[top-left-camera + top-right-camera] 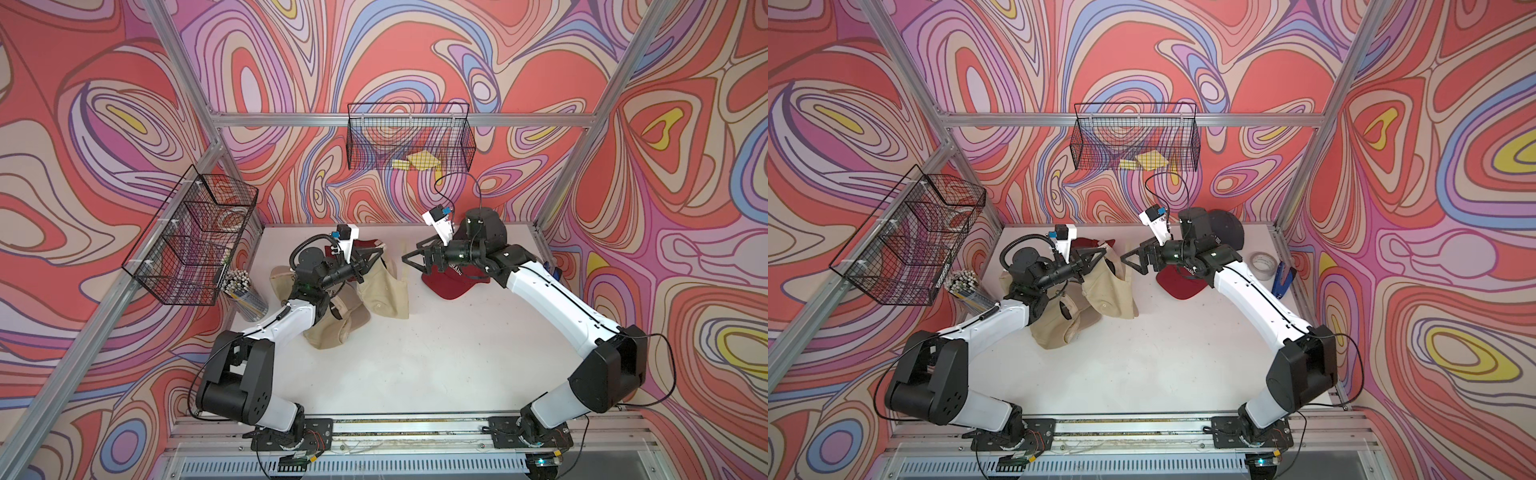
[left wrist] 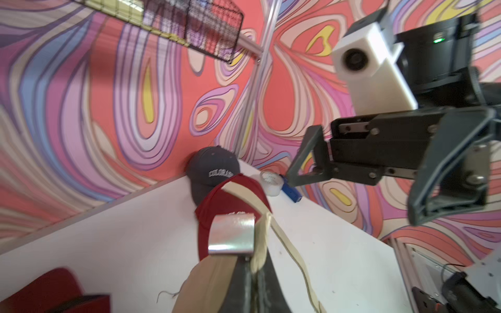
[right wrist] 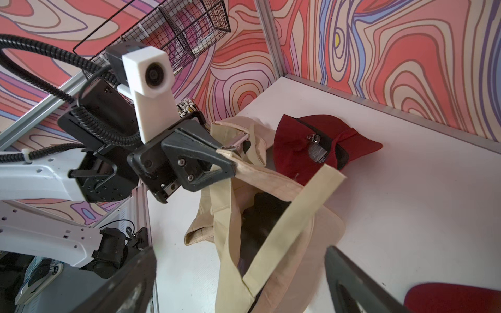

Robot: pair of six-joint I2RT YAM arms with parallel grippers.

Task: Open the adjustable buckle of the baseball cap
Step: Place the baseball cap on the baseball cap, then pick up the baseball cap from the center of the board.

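Observation:
A beige baseball cap (image 1: 382,291) hangs off the table from my left gripper (image 1: 379,252), which is shut on its back strap right beside the metal buckle (image 2: 231,234). In the right wrist view the left gripper (image 3: 230,160) pinches the strap just below the buckle (image 3: 238,142). The long pale strap end (image 3: 298,214) hangs loose, pulled out of the buckle. My right gripper (image 1: 411,252) hovers a short way to the right, open, with nothing between its fingers (image 3: 352,284).
A second beige cap (image 1: 332,328) lies under the left arm. Red caps (image 1: 451,286) lie at the back (image 3: 311,146) and under the right arm. A dark cap (image 1: 1225,230), tape roll (image 1: 1262,264), blue stapler (image 1: 1283,280), pencil cup (image 1: 245,291) and wire baskets (image 1: 195,237) line the edges.

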